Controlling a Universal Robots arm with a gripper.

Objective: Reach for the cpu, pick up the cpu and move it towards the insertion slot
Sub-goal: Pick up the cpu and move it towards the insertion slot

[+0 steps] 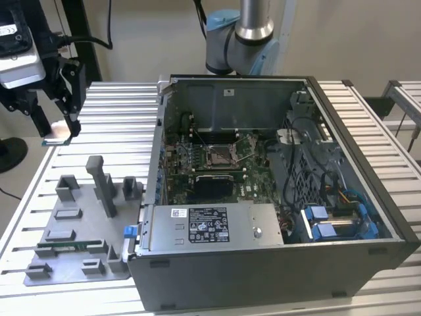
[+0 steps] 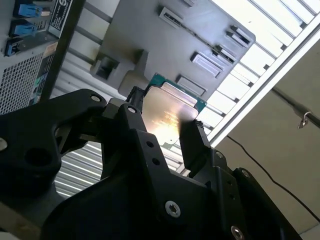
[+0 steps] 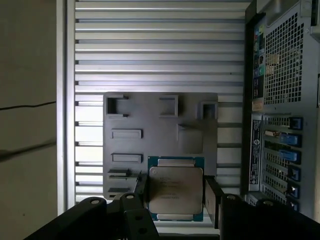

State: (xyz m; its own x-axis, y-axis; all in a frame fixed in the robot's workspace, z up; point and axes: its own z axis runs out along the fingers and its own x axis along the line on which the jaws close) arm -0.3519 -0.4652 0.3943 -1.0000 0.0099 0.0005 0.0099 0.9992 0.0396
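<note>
My black end effector (image 1: 62, 130) was closed on the cpu (image 1: 56, 139), a small flat square chip with a pale silver-beige metal face and a thin green edge. In both wrist views, two black fingers (image 3: 142, 192) (image 2: 192, 136) pressed against opposite edges of the cpu (image 3: 176, 189) (image 2: 167, 111), and its metal face was turned towards the cameras. In the exterior view I held it raised off the ribbed aluminium counter (image 1: 118, 108). It sat at about twelve o'clock from the flat grey plastic tray (image 1: 85, 227) with upright blocks, and was not touching it. A long thin green memory stick (image 1: 62, 247) lay in that tray. The insertion slot (image 1: 220, 155), a square socket with a shiny metal frame and dark centre, sat on the board inside the open dark metal computer case (image 1: 263, 270). It was at about three o'clock from the cpu and well apart from it.
</note>
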